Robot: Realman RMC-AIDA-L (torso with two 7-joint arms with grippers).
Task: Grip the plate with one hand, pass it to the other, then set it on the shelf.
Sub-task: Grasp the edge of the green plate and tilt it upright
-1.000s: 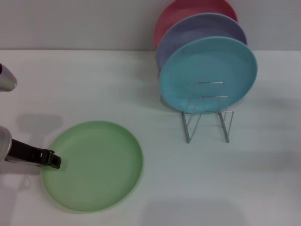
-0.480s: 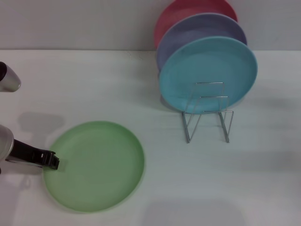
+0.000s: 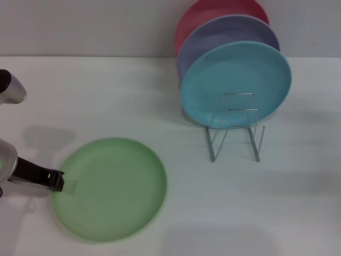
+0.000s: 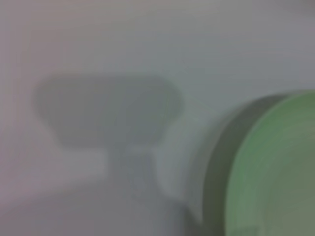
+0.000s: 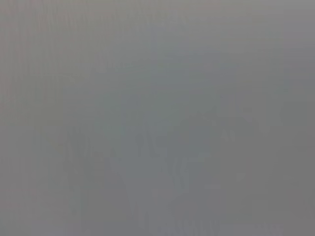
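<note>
From the head view, you see the round, smooth, matte light green plate (image 3: 109, 189) lying flat on the white tabletop (image 3: 106, 96), near its front left, well apart from the thin silver wire plate rack (image 3: 236, 128) of bent upright loops at the right rear. The black two-fingered left gripper (image 3: 56, 181) reaches in from the left edge and meets the plate's left rim; whether its fingers are spread or pinching the rim you cannot tell from here. In the rack stand a turquoise round plate (image 3: 235, 84), a lavender round plate (image 3: 224, 33) behind it and a pink round plate (image 3: 213, 13) at the back, leaving the front loops free. From the left wrist view, you see only a blurred arc of the green plate's edge (image 4: 275, 167) with a dark band of shadow under it and the arm's shadow on the table; no fingers show. From the right wrist view, you see plain grey and nothing of the right gripper, which is out of sight in every view. Judge the plate as light, rigid and slick: take it by the raised rim, gripping squarely, since a shallow bite on a matte, smooth lip could let it slide or tip during the handover.
</note>
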